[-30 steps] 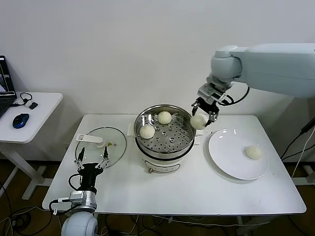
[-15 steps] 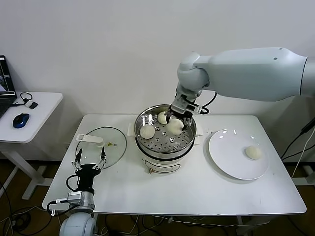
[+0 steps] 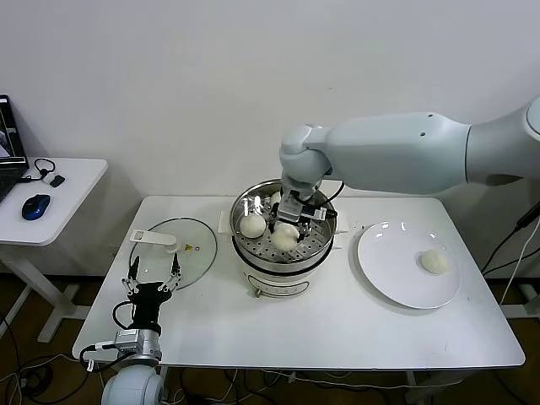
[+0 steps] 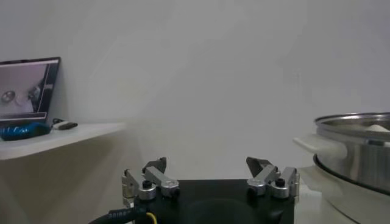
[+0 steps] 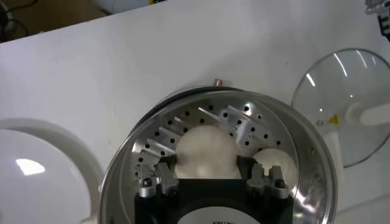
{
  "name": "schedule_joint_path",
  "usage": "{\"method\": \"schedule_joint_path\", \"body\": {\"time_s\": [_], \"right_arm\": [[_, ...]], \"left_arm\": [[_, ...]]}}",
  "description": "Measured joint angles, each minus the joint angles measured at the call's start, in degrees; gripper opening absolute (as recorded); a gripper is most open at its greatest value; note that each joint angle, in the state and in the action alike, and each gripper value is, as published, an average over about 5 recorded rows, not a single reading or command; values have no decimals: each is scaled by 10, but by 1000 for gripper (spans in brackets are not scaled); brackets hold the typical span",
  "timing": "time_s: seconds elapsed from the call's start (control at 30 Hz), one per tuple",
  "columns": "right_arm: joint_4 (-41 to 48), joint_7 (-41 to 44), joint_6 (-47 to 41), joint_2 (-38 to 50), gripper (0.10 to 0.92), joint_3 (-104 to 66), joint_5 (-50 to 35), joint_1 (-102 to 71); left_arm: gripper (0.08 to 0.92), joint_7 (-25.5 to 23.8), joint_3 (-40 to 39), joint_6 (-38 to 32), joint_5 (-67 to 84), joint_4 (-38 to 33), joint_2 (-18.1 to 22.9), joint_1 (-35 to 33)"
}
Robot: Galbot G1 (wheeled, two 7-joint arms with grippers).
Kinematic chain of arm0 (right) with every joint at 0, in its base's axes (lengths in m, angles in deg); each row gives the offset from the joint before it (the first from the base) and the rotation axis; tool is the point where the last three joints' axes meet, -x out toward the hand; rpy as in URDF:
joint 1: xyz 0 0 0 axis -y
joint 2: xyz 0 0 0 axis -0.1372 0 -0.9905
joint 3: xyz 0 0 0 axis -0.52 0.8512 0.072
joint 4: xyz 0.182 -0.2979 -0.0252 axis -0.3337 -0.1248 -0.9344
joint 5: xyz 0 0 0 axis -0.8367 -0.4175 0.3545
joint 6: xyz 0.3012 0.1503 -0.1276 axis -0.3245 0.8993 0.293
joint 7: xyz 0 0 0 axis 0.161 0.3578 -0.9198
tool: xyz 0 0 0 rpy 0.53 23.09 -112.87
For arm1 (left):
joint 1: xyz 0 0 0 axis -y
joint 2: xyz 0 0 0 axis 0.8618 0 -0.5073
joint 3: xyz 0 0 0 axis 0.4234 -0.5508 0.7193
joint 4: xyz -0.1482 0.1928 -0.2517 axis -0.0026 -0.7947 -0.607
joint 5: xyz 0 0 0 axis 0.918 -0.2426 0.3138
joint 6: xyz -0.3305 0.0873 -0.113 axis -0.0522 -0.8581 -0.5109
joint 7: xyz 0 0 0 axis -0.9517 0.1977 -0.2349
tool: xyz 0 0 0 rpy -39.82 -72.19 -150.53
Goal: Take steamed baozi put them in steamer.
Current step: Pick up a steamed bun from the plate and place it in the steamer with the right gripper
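Right gripper (image 3: pixel 287 226) clasps a baozi (image 3: pixel 285 238) at frame centre, low inside the steamer (image 3: pixel 283 251). A second ago it hung outside the rim. Left gripper (image 3: pixel 153 275) sits parked lower left, spread wide.

glass lid (image 3: pixel 173 249) and white plate (image 3: pixel 396 270) on table (image 3: pixel 337 329); mouse (image 3: pixel 35 206) on side desk (image 3: pixel 72 190).
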Motion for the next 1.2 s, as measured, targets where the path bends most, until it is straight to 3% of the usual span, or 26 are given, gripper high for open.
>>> {"method": "schedule_joint_path", "body": {"time_s": [0.77,0.97,1.2], "right_arm": [[36,8,8,-39,718,6,18,-34],[44,8,11,-39,808,9,17,-34],[45,14,22,-36,822,16,0,-15]], "left_arm": [[823,0,1,-4,7,0,-2,-4],[823,0,2,-5,7,0,-2,-5],[823,0,3,-2,6,-6,-2,-4]]}}
